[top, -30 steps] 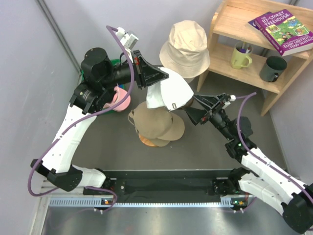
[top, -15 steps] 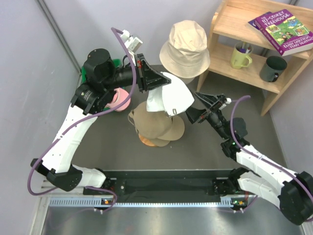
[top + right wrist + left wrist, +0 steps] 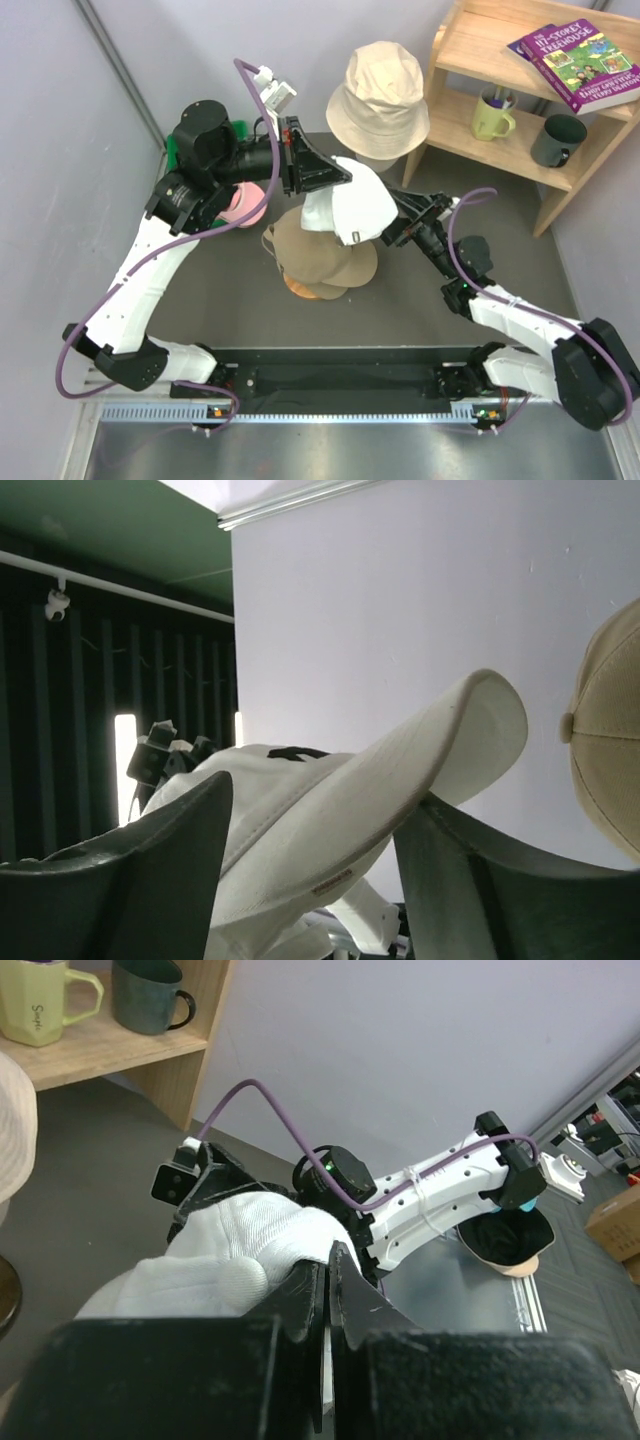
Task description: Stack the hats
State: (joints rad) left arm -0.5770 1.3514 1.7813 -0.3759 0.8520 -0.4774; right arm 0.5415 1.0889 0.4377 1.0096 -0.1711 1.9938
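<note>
My left gripper is shut on the back edge of the white cap and holds it in the air above the tan cap. In the left wrist view the jaws pinch the white fabric. My right gripper is open at the cap's right side. In the right wrist view the white brim lies between the spread fingers, with the dark logo on top. The cream bucket hat sits at the back. The pink cap lies under my left arm. No blue cap shows.
A wooden shelf at the back right holds a yellow-green mug, a dark mug and a purple book. The tan cap rests on a wooden stand base. Grey walls close in left and behind.
My right gripper has moved down and left until its open fingers sit around the white cap's brim. My left gripper has swung the white cap slightly right and turned it flatter.
</note>
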